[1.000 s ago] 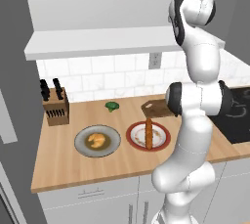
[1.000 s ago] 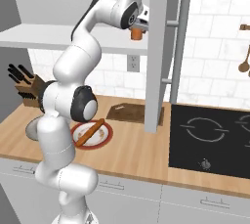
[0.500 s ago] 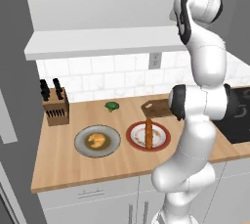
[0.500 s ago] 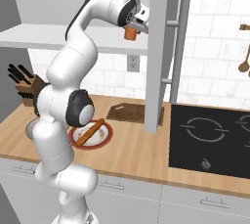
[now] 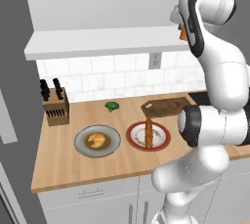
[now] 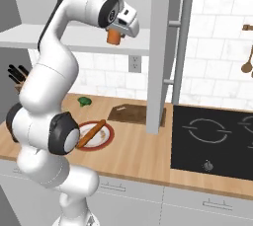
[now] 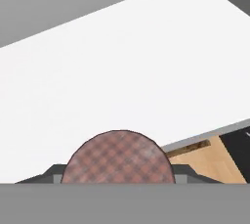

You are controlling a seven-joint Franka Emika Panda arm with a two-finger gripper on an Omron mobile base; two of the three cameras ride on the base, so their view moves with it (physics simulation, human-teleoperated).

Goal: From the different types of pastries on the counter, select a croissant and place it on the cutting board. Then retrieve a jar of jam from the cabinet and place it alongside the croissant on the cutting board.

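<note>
1. Left base view: on the counter (image 5: pixel 68 162) I see a grey plate (image 5: pixel 97 140) holding the croissant (image 5: pixel 97 141), a small golden crescent whose long axis I cannot make out at this size.
2. Just at 3 o'clock of it sits a red-rimmed plate (image 5: pixel 149 136) with the stick pastry (image 5: pixel 148 133) lying on it, its long axis running from 12 to 6 o'clock.
3. The cutting board (image 5: pixel 165 107) lies bare at 1 o'clock of the red-rimmed plate, its long side running 9 to 3 o'clock; a knife block (image 5: pixel 55 106) stands at 10 o'clock of the grey plate, with a green vegetable (image 5: pixel 112 105) between them.
4. High at 1 o'clock, a sliver of the jar of jam (image 5: pixel 183 34) shows orange beside my arm, level with the white shelf (image 5: pixel 102 42).
5. Right base view: my gripper (image 6: pixel 115 36) is closed on the jar of jam, which hangs upright below the hand, in the air in front of the cabinet (image 6: pixel 64 3) shelf and well above the counter.
6. The stick pastry here points from 7 to 1 o'clock on its plate; the cutting board lies at 2 o'clock of it.
7. Hand view: the jar's checked round lid (image 7: pixel 118 158) faces me at 6 o'clock, a dark finger (image 7: pixel 52 173) against each side, white shelf slab beyond.
</note>
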